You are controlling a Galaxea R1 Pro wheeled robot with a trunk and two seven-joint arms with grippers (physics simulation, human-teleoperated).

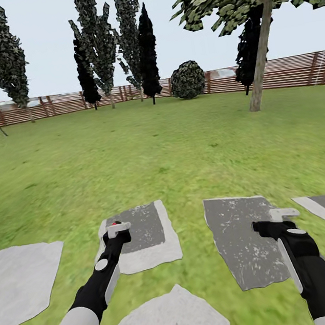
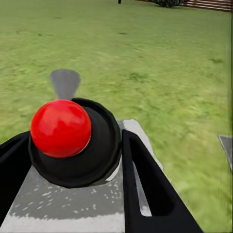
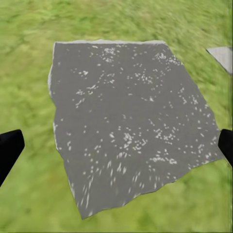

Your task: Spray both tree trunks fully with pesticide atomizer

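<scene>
The left gripper (image 2: 73,160) is clamped on the atomizer (image 2: 68,141) — pickup done. The right gripper (image 3: 116,145) hangs wide open, empty, over a paver (image 3: 126,121). One tree (image 1: 260,45) stands well off across the lawn (image 1: 146,154) — spraying not yet begun.

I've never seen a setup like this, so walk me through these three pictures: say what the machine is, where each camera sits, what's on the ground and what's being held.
This is a simulated two-armed wheeled robot in a fenced garden. The wide picture comes from its head, looking down over both arms at the lawn, where grey paving slabs lie in the grass. A tree with a grey-brown trunk stands far off on the right. The other two pictures come from cameras beside each gripper. The left gripper is closed around a black object with a red dome, apparently the sprayer. The right gripper is open and empty, its fingertips spread above one slab.
</scene>
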